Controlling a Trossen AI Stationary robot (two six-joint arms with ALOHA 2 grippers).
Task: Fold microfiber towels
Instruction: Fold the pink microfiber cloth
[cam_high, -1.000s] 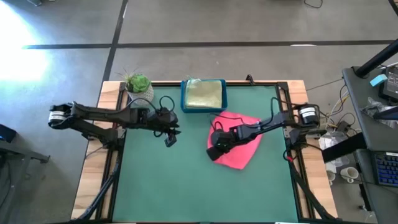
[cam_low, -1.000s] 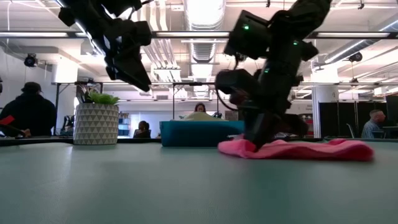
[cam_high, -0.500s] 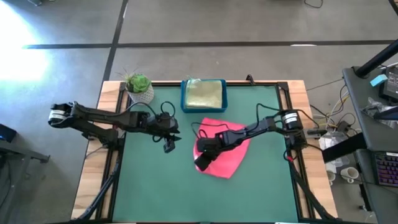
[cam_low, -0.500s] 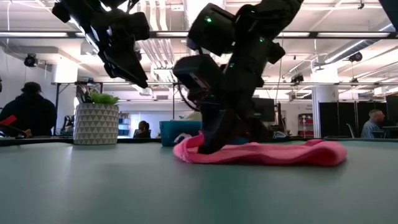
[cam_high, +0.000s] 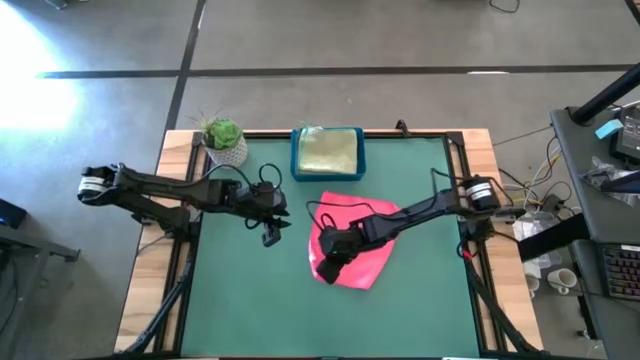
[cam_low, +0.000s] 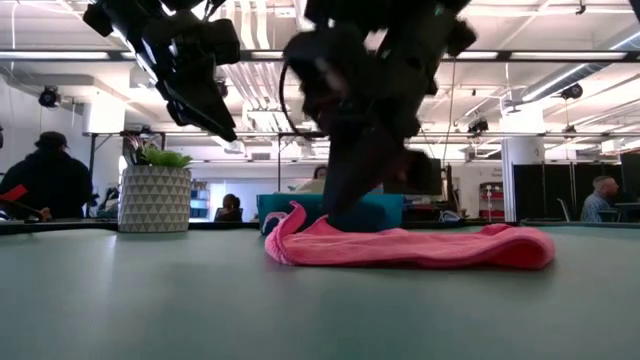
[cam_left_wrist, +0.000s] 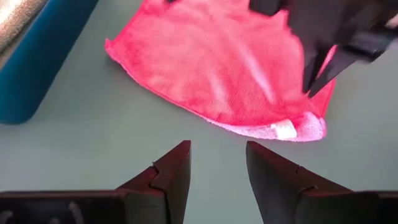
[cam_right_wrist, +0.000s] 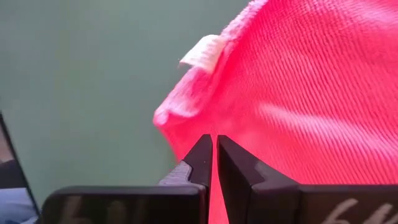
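At mid-bench the right gripper (cam_high: 327, 268), jaws shut on nothing above the pink towel (cam_high: 362, 258), should keep low for flatness while the left gripper (cam_high: 270, 236) waits spread.

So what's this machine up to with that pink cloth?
It is working on a hot pink towel lying on the green table. The right gripper is shut but empty over the towel, a little above the table. The left gripper hangs open above the table beside the towel, touching nothing. At the table's far edge, a blue tray holds a yellowish cloth, next to a small potted plant.
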